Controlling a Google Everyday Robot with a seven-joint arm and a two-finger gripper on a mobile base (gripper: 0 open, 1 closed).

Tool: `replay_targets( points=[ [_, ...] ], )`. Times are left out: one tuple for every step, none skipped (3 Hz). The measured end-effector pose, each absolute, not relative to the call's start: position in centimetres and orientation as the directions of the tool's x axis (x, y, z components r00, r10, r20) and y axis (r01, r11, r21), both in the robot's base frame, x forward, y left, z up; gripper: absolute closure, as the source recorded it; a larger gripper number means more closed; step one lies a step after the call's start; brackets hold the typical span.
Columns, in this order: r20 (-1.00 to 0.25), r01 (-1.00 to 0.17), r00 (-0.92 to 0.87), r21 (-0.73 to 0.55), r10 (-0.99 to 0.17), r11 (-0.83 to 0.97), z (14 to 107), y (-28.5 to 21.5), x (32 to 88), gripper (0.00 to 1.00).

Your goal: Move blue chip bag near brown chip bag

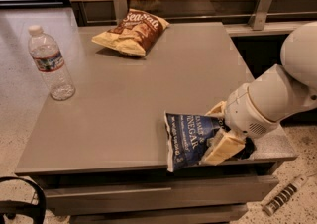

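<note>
The blue chip bag is at the table's front right edge, its left end tilted up off the tabletop. My gripper is at the bag's right end, with one cream finger above it and one below, shut on the bag. The brown chip bag lies at the far side of the table, left of centre, well apart from the blue bag.
A clear water bottle stands upright at the table's left edge. The grey table has a drawer front below. A wooden wall with metal brackets runs behind. A dark round object is at the bottom left.
</note>
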State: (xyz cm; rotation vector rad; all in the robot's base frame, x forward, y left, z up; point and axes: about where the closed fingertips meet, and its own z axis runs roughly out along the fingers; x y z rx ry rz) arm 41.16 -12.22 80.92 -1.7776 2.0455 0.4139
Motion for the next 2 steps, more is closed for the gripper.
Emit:
replay_targets(
  points=[
    [-0.479,-0.988,-0.113,-0.036,-0.871,0.148,81.43,-12.21,41.16,1.0],
    [-0.479,-0.988,-0.113,-0.036,-0.871,0.148,81.44,-12.21,41.16,1.0]
  ],
)
